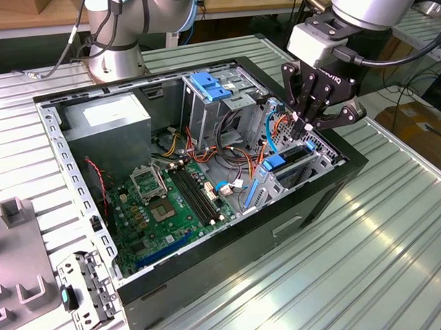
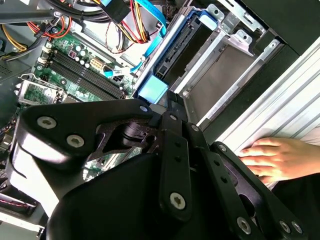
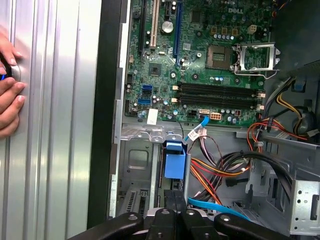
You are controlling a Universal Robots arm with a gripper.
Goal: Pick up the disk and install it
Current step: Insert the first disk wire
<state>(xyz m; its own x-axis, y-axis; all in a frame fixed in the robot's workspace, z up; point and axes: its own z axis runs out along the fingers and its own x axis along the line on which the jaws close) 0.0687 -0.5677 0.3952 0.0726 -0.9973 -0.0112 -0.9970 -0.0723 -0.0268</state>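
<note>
The disk (image 1: pixel 289 165) stands on edge in the drive bay at the open computer case's side toward the exterior view's right. It has a dark body (image 2: pixel 182 50) and blue rails (image 3: pixel 174 165). My gripper (image 1: pixel 300 127) hangs directly over the disk's upper edge. In both wrist views its black fingers (image 3: pixel 175 200) are drawn together at the disk's blue end (image 2: pixel 152 90), with nothing held between them. Whether the tips touch the disk I cannot tell.
The case holds a green motherboard (image 1: pixel 171 203), a tall grey cage with a blue latch plate (image 1: pixel 210 86), a power supply (image 1: pixel 106 115) and loose cables (image 3: pixel 220 170). A person's hands (image 2: pixel 280 157) (image 3: pixel 7 90) rest on the ribbed metal table beside the case. A grey bracket (image 1: pixel 84 293) lies at the exterior view's left.
</note>
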